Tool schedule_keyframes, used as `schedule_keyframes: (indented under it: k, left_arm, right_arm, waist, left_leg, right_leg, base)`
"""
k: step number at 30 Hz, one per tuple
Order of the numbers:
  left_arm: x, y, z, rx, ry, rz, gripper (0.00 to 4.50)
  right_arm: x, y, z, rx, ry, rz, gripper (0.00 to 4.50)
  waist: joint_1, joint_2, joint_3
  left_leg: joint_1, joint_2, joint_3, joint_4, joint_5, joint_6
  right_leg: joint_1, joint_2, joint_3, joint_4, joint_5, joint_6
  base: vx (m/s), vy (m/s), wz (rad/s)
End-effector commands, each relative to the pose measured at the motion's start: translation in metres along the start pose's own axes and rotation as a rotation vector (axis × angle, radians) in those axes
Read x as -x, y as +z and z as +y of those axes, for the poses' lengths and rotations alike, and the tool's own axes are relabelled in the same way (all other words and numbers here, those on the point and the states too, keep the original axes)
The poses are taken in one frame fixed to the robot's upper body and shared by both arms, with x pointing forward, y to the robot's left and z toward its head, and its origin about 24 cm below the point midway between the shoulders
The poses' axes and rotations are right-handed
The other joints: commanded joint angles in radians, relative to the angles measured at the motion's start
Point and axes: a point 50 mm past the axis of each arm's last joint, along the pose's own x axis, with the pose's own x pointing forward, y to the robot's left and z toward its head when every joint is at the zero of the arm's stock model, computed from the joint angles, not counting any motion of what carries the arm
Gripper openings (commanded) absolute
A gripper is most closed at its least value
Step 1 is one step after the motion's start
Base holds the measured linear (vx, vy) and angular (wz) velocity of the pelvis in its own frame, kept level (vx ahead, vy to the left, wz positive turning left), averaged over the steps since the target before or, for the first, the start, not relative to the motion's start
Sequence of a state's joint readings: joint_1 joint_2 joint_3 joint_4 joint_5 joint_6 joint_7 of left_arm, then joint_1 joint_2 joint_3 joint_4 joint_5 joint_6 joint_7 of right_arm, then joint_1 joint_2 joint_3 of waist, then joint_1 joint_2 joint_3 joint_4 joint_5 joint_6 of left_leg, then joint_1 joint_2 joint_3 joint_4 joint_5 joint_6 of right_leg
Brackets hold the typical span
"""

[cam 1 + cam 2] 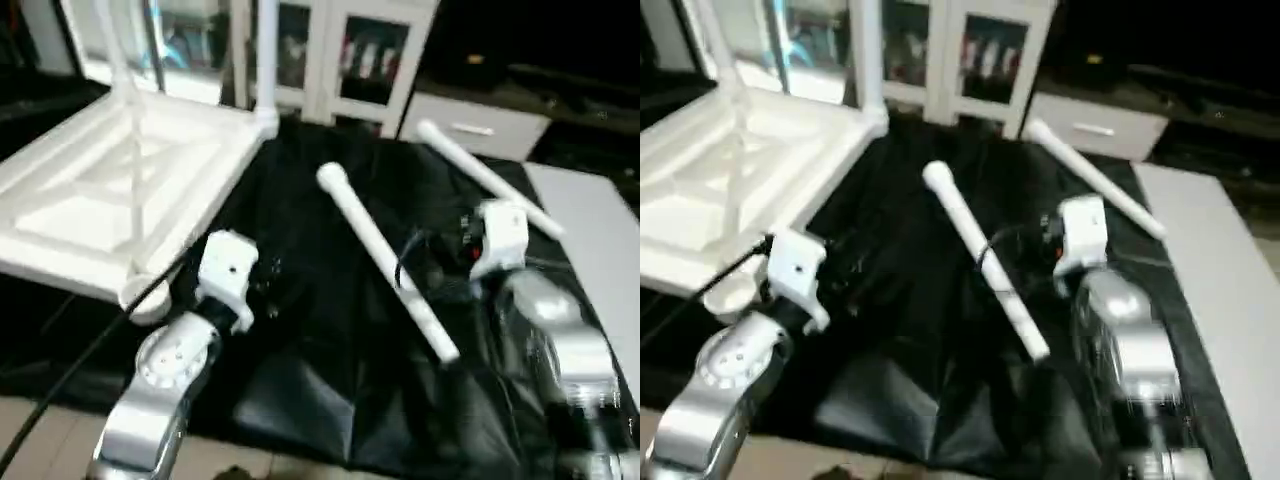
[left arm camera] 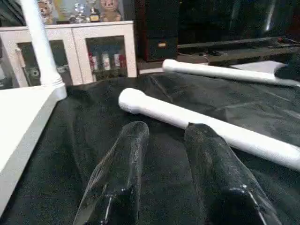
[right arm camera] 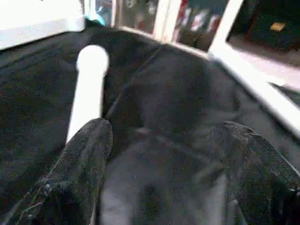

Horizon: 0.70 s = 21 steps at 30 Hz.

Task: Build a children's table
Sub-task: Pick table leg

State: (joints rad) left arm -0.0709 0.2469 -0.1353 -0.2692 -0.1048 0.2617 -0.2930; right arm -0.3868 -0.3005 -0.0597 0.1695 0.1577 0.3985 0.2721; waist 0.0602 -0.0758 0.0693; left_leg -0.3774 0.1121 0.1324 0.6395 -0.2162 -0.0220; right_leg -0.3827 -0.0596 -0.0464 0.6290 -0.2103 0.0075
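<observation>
Black cloth [image 1: 330, 330] is spread over the work surface, with the white tabletop [image 1: 90, 200] lying on it at the left, ribbed underside up. Two legs are seen already standing in its far corner sockets: one [image 1: 268, 60] at the far right corner, another [image 1: 118, 50] further left. A near corner socket [image 1: 145, 295] is seen bare, just beside the left gripper.

Two loose legs are laid on the cloth. The near leg [image 1: 385, 260] runs diagonally across the middle, its rounded end toward the tabletop. The far leg [image 1: 485, 178] lies beyond it, near the cloth's right edge, well apart from the first.

Left gripper [image 2: 164, 140] is held low over the cloth, fingers [image 2: 122, 168] parted a little and nothing between them; the near leg lies just ahead, crossing past the fingertips, and whether the one finger touches it cannot be told.

Right gripper [image 3: 159, 140] is spread wide, empty, with only cloth seen between the fingers [image 3: 84, 159]. The near leg passes beside one finger, apparently outside the gap.

A white cabinet [image 1: 350, 60] with glass doors is noted behind the table, and a pale board [image 1: 600, 250] at the right.
</observation>
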Motion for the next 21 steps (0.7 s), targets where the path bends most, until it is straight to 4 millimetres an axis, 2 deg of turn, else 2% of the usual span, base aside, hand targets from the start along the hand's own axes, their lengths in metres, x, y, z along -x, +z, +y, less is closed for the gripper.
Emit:
schedule_keyframes:
  k: [1,2,4,5,7,9,12,13,16,18,19,21]
  left_arm:
    - [0.001,-0.007,-0.002,0.003,-0.020,0.044,1.63]
    - [0.002,-0.009,-0.002,-0.005,-0.020,0.056,1.63]
    - [0.004,-0.011,-0.002,-0.010,-0.019,0.066,1.63]
    - [0.004,-0.011,-0.002,-0.009,-0.019,0.068,1.63]
    - [0.006,-0.012,-0.001,-0.007,-0.017,0.076,1.63]
    - [0.008,-0.013,0.001,-0.006,-0.013,0.083,1.63]
    - [0.009,-0.014,0.002,-0.008,-0.012,0.090,1.63]
    - [0.010,-0.015,0.002,-0.010,-0.016,0.096,1.63]
    - [0.010,-0.016,0.002,-0.014,-0.021,0.104,1.63]
    - [0.011,-0.016,0.003,-0.020,-0.022,0.109,1.63]
    - [0.012,-0.016,0.007,-0.029,-0.009,0.114,1.63]
    - [0.012,-0.016,0.011,-0.035,0.009,0.116,1.63]
  right_arm:
    - [-0.001,-0.011,-0.013,0.053,-0.018,0.068,3.69]
    - [-0.001,-0.014,-0.019,0.079,-0.033,0.089,3.69]
    - [0.001,-0.018,-0.026,0.111,-0.058,0.111,3.69]
    - [0.002,-0.020,-0.028,0.121,-0.067,0.118,3.69]
    - [0.006,-0.027,-0.037,0.157,-0.112,0.151,3.69]
    - [0.009,-0.036,-0.044,0.185,-0.135,0.184,3.69]
    - [0.010,-0.044,-0.044,0.190,-0.121,0.204,3.69]
    - [0.011,-0.052,-0.039,0.188,-0.067,0.231,3.69]
    - [0.012,-0.061,-0.031,0.201,0.004,0.266,3.69]
    - [0.014,-0.066,-0.024,0.217,0.052,0.287,3.69]
    - [0.022,-0.077,-0.004,0.251,0.201,0.329,3.69]
    - [0.029,-0.082,0.009,0.261,0.304,0.354,3.69]
  waist:
    - [-0.018,0.010,-0.034]
    - [-0.022,0.002,-0.030]
    - [-0.021,0.004,-0.031]
    - [-0.025,0.000,-0.035]
    - [-0.029,-0.001,-0.041]
    - [-0.028,-0.003,-0.043]
    - [-0.027,-0.008,-0.042]
    - [-0.025,-0.005,-0.043]
    - [-0.023,-0.003,-0.046]
    - [-0.019,-0.003,-0.048]
    - [-0.018,-0.002,-0.049]
    - [-0.012,-0.001,-0.050]
  left_leg:
    - [0.038,0.106,-0.052,-0.109,-0.548,-0.101]
    - [0.034,0.105,-0.051,-0.111,-0.551,-0.100]
    - [0.033,0.104,-0.049,-0.109,-0.538,-0.098]
    - [0.021,0.105,-0.049,-0.111,-0.486,-0.086]
    - [0.012,0.109,-0.048,-0.115,-0.417,-0.075]
    - [0.008,0.111,-0.038,-0.114,-0.342,-0.055]
    - [0.009,0.110,-0.027,-0.111,-0.327,-0.031]
    - [0.009,0.112,-0.025,-0.109,-0.317,-0.024]
    - [0.006,0.117,-0.020,-0.109,-0.243,-0.004]
    - [0.008,0.120,-0.014,-0.106,-0.192,0.014]
    - [0.004,0.121,-0.011,-0.105,-0.157,0.027]
    - [0.006,0.125,-0.008,-0.104,-0.108,0.050]
  right_leg:
    - [0.003,-0.098,0.042,-0.112,-0.506,-0.116]
    - [0.006,-0.102,0.039,-0.118,-0.523,-0.105]
    - [0.007,-0.107,0.041,-0.120,-0.534,-0.100]
    - [0.017,-0.112,0.041,-0.118,-0.518,-0.101]
    - [0.024,-0.112,0.039,-0.108,-0.435,-0.121]
    - [0.026,-0.108,0.039,-0.100,-0.313,-0.151]
    - [0.023,-0.110,0.039,-0.103,-0.343,-0.152]
    - [0.023,-0.112,0.039,-0.104,-0.342,-0.158]
    - [0.027,-0.106,0.040,-0.092,-0.235,-0.190]
    - [0.029,-0.105,0.040,-0.086,-0.164,-0.207]
    - [0.033,-0.103,0.040,-0.081,-0.111,-0.220]
    - [0.036,-0.101,0.042,-0.075,-0.033,-0.225]
  base:
    - [-0.067,-0.005,0.02]
    - [-0.067,-0.005,0.02]
    - [-0.026,0.000,0.01]
    - [0.000,0.000,0.00]
    - [0.000,0.000,0.00]
    - [0.000,0.000,0.00]
    - [0.000,0.000,0.00]
    - [0.000,0.000,0.00]
    - [0.017,-0.006,0.00]
    - [0.055,-0.017,-0.01]
    - [0.062,-0.015,-0.02]
    - [0.060,-0.014,-0.02]
